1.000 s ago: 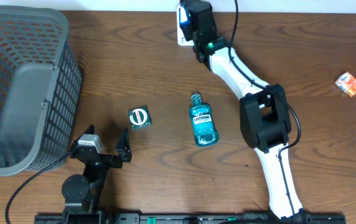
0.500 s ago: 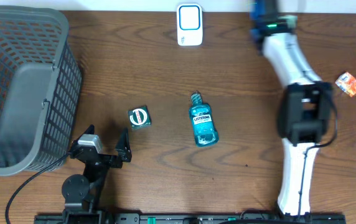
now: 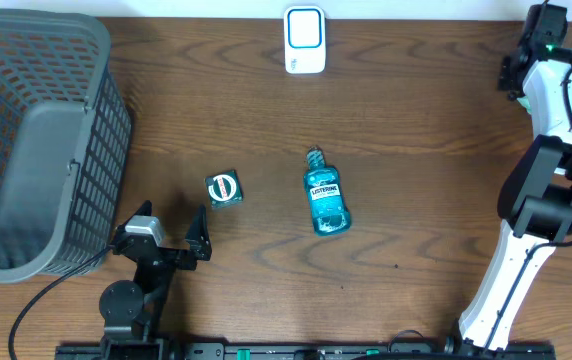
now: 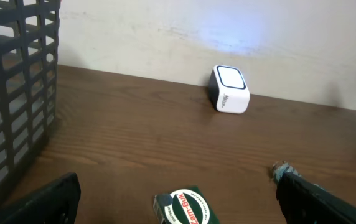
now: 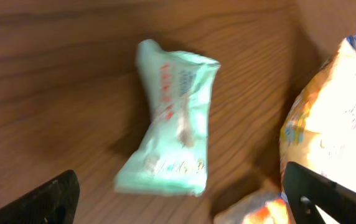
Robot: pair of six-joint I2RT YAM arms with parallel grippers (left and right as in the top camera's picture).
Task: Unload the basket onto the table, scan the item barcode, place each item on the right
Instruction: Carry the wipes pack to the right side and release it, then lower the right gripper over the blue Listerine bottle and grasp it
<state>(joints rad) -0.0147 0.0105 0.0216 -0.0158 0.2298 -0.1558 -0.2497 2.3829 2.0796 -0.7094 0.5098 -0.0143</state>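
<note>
The right pincer (image 5: 179, 177) is seen spread wide above a pale green sachet (image 5: 172, 118), lying flat on the tabletop (image 5: 53, 74) near a yellow bag (image 5: 333, 118). It is judged light, soft and crinkly, best pinched across its narrower waist. The left pincer (image 4: 177, 180) is also held open, nothing gripped.

The overhead view looks straight down on the whole table (image 3: 266, 130). The left wrist view sits low, facing the wall (image 4: 165, 31), sharing the white scanner (image 4: 230, 98). The right wrist view hangs close over a packet (image 5: 172, 124).
</note>
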